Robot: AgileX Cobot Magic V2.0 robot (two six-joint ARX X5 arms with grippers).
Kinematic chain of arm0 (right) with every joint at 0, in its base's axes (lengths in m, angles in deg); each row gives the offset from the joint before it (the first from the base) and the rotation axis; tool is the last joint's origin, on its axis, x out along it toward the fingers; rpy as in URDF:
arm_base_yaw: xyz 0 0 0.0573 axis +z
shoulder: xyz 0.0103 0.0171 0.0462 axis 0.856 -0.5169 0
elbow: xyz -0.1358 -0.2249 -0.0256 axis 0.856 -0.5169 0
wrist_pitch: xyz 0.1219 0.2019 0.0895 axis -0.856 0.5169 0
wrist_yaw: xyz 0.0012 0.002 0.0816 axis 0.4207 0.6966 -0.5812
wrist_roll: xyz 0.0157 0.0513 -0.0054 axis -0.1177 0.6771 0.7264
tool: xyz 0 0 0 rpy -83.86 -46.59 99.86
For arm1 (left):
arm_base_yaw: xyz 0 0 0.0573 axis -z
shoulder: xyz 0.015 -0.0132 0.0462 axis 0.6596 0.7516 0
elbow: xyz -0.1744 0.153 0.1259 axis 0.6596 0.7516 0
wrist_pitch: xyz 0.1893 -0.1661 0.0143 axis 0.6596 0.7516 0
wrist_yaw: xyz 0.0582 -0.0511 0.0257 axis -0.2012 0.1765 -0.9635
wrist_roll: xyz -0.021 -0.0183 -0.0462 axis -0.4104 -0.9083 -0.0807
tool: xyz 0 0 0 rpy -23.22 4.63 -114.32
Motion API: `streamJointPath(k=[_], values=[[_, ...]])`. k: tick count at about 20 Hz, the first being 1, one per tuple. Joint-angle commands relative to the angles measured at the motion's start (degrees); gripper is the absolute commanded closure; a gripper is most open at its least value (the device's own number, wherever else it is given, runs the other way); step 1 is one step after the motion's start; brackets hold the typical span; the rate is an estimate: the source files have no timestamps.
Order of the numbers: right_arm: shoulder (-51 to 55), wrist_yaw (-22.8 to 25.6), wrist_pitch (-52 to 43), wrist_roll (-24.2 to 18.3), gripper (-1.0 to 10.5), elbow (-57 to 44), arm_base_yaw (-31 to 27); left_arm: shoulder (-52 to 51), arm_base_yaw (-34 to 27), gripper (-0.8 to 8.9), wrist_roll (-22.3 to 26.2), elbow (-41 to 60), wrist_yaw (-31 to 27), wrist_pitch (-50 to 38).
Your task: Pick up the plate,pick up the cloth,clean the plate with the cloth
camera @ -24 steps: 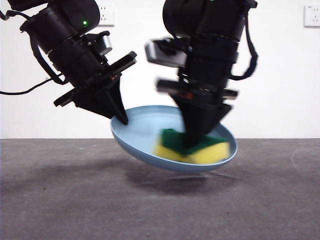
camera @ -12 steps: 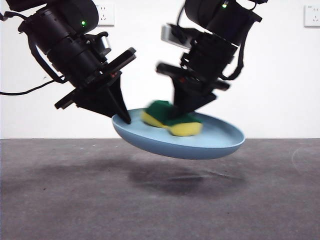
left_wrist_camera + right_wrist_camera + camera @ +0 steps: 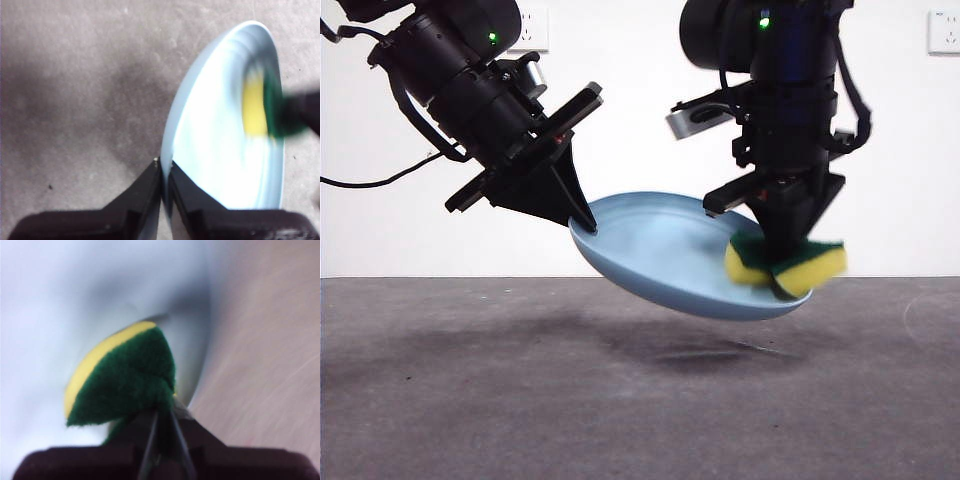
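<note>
above grey tabletop (image 3: 440,400), left gripper (image 3: 582,215) pinches stiff, light plate (image 3: 660,255) rim; right gripper (image 3: 788,262) clamps soft sponge (image 3: 790,265) at its far-right edge.

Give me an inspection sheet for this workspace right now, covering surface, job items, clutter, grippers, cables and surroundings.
Surface: grey table, with the plate's shadow on it.
Plate: light-blue plate, held clear of the table and tilted, its inside facing the front camera.
Cloth: yellow sponge with green scouring layer, blurred, squeezed against the plate's far rim.
Clutter: nothing seen.
Left gripper: jaws shut on the plate's rim.
Right gripper: jaws shut on the sponge's green layer.
Cables: black cable trailing from the left arm; a black loop beside the right arm.
Surroundings: white wall with two wall sockets.
</note>
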Motion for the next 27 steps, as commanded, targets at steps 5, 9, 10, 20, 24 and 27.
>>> streamJointPath(k=[5,9,10,20,24,27], values=[[-0.83,-25.94,-17.55,3.02,9.6,-0.68,-0.44,-0.42,1.99,8.21,-0.37,-0.17,2.6,-0.87],[-0.79,-44.52,-14.01,3.02,9.6,-0.68,-0.37,-0.42,0.02,8.22,2.14,-0.17,-1.95,-0.46],[-0.33,-44.98,-12.17,2.99,9.6,-0.68,-0.37,-0.42,-0.85,8.22,4.24,-0.17,-5.79,0.48],[9.55,-45.27,-3.23,2.75,9.6,-0.68,-0.44,3.98,-7.98,8.22,13.0,-0.17,-21.11,6.8],[11.52,-42.49,-3.28,2.78,9.6,-0.68,-0.44,6.84,-8.26,8.22,13.03,-0.17,-21.16,7.93],[12.07,-34.95,-3.3,2.78,9.6,-0.68,-0.44,8.28,-8.28,8.14,13.03,-0.17,-21.16,9.38]])
